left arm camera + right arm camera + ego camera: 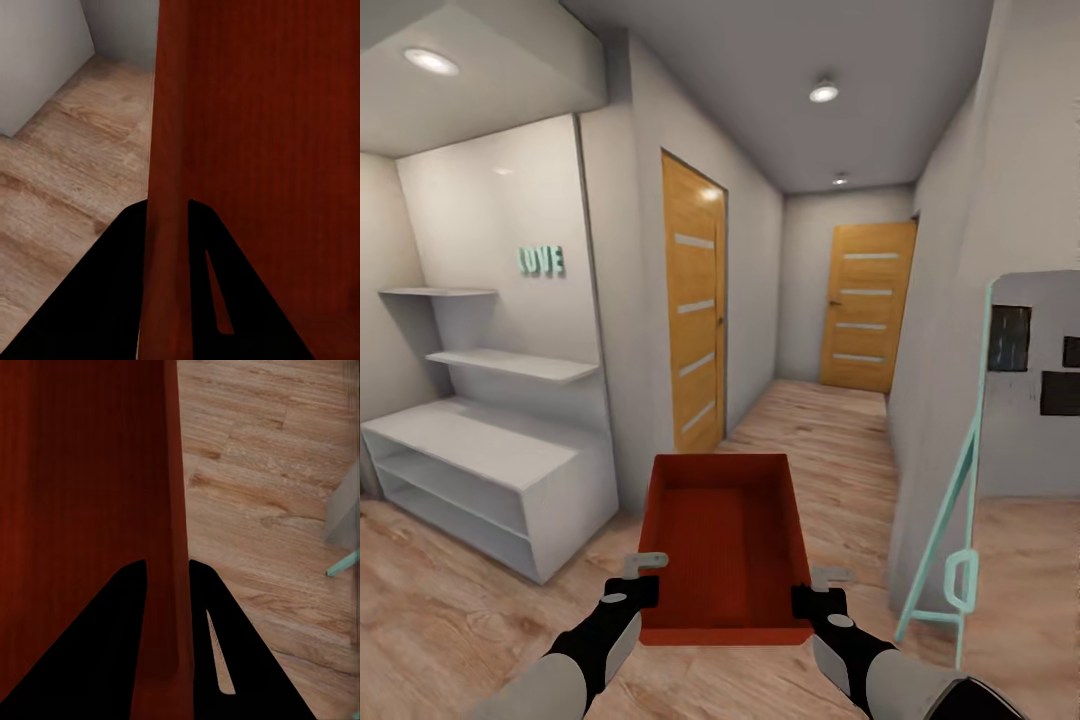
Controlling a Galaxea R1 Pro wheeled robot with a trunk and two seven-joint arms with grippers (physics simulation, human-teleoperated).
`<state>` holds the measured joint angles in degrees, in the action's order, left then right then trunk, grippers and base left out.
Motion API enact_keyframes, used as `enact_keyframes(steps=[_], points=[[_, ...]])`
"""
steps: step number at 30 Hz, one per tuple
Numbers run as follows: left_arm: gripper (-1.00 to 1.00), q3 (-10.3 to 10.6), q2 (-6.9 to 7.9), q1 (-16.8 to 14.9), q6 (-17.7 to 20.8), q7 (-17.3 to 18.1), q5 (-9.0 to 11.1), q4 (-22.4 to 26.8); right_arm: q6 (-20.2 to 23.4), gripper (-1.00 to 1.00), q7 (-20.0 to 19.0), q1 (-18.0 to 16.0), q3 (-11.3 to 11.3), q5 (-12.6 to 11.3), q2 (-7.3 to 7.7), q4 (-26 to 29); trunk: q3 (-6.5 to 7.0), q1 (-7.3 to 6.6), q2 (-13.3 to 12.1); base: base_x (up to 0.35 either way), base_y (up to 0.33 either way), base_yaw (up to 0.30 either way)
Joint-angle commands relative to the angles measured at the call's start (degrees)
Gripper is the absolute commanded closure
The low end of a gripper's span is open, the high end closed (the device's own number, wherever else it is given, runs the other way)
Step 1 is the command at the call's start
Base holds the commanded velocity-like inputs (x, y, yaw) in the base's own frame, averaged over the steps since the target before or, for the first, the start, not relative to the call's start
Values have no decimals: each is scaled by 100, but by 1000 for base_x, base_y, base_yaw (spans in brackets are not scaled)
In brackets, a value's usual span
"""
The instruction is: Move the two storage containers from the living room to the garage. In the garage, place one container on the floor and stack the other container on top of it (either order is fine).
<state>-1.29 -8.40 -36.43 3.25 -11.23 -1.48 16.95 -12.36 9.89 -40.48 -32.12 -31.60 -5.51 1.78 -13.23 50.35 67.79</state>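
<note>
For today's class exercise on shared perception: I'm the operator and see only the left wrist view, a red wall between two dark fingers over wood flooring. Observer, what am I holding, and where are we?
Observer: The left gripper pinches one side wall of an orange-red storage container.
Operator: Is the other side supported?
Observer: Yes, the right gripper clamps the opposite wall.
Operator: What lies ahead?
Observer: A hallway with a wooden door at its end, closed.

Container (725,545) between end effectors (ahead), shelving (480,470) left, easel (960,520) perhaps right
</note>
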Motion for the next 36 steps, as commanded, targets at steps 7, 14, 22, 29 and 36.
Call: enact_keyframes(steps=[7, 14, 22, 29, 36], points=[[100, -469, 102, -4, 35, -2, 122, 2, -48, 100, -39, -4, 101, 57, 33, 24, -7, 3, 5, 313, 190, -283], [100, -469, 102, -4, 35, -2, 122, 2, -48, 100, -39, -4, 101, 57, 33, 24, -7, 3, 5, 313, 190, -285], [100, -469, 102, -4, 35, -2, 122, 2, -48, 100, -39, -4, 101, 57, 33, 24, -7, 3, 5, 313, 189, -285], [100, -469, 102, -4, 35, -2, 122, 2, -48, 100, -39, -4, 101, 57, 33, 24, -7, 3, 5, 313, 189, -285], [100, -469, 102, -4, 35, -2, 122, 2, -48, 100, -39, -4, 101, 56, 33, 24, -7, 3, 5, 313, 189, -254]])
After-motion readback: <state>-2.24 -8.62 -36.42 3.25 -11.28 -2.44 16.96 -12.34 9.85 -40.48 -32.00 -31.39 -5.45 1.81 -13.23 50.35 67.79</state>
